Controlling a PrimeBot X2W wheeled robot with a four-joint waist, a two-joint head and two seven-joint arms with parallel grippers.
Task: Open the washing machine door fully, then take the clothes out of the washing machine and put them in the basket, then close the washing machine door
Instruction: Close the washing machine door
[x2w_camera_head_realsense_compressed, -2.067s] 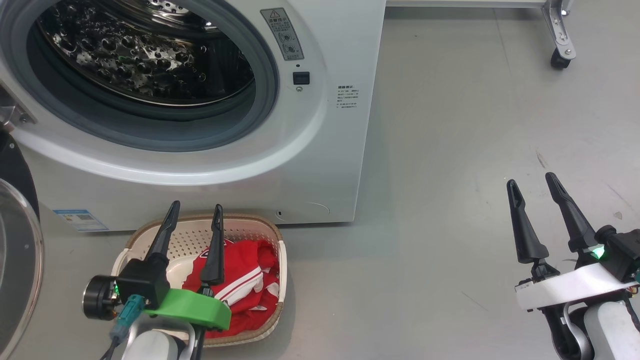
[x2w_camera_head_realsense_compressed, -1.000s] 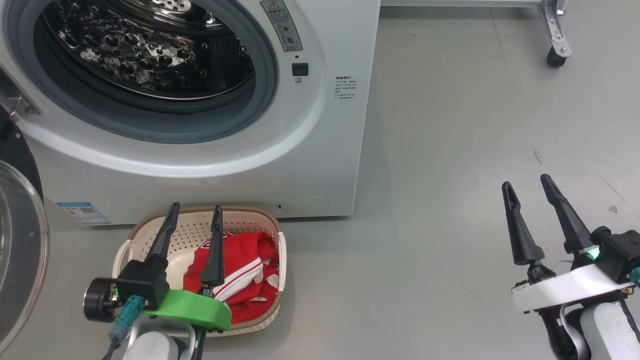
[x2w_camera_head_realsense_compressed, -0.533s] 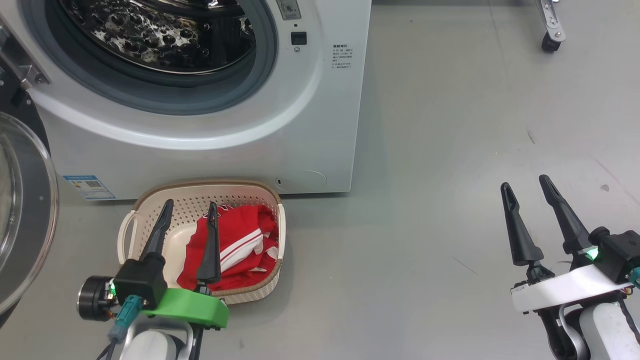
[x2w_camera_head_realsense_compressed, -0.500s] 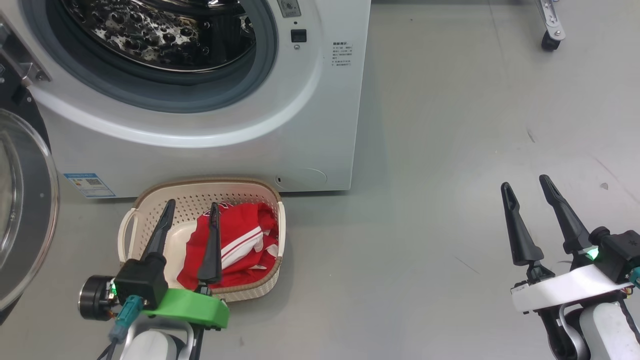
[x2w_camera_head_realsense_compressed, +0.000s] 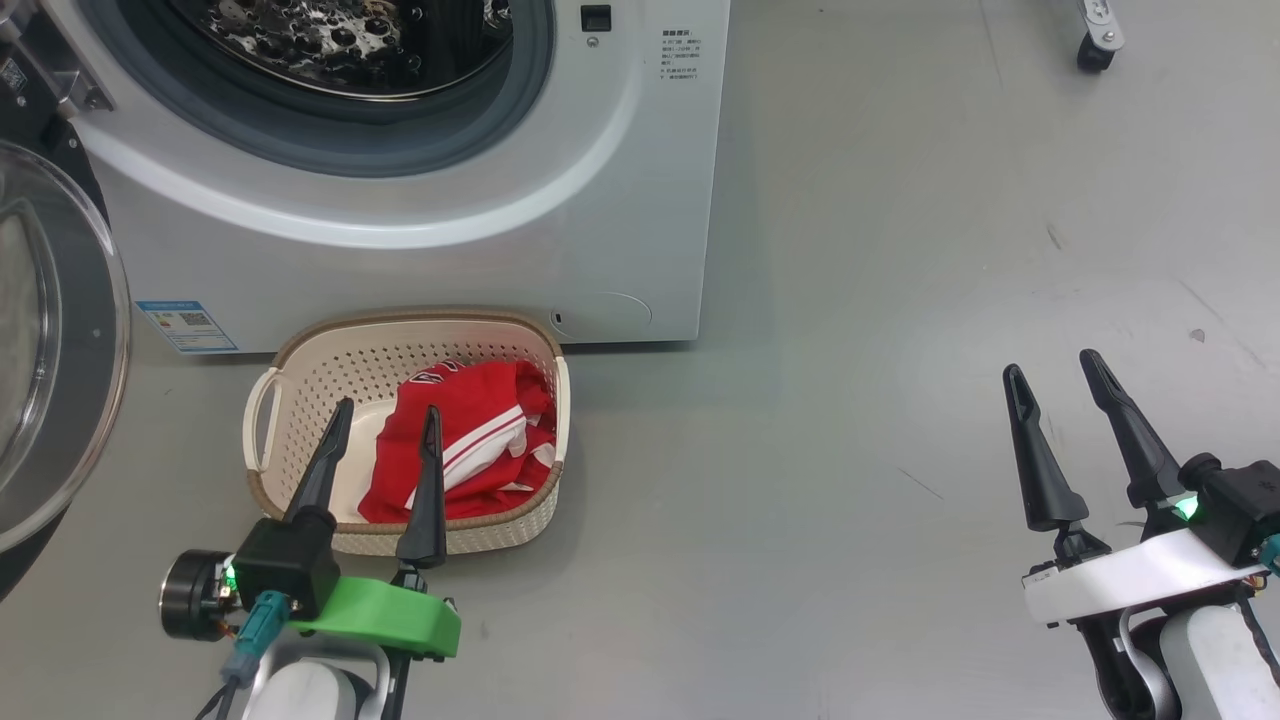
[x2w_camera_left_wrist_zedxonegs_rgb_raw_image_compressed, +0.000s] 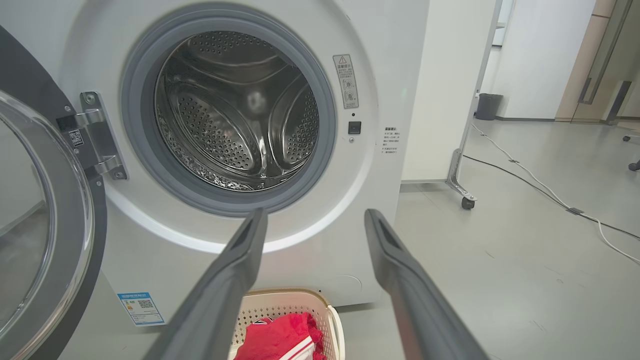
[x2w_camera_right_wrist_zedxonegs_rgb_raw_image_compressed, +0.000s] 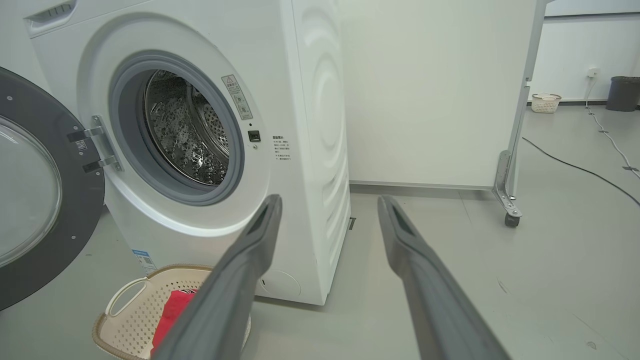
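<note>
Though near the basket (x2w_camera_head_realsense_compressed: 400, 322), left gripper (x2w_camera_head_realsense_compressed: 390, 405) wide apart (and empty)

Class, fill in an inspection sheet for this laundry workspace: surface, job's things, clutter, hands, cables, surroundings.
Surface: grey floor, a few small marks.
Job's things: washing machine door stands open at the left; washing machine, its drum looks empty; red clothes lie in the basket in front of it.
Clutter: nothing seen.
Hands: left hand open, empty, by the basket; right hand open, empty, over the floor.
Cables: a cable runs across the floor behind.
Surroundings: white panel on castors, dark bin, small basket by the wall.
</note>
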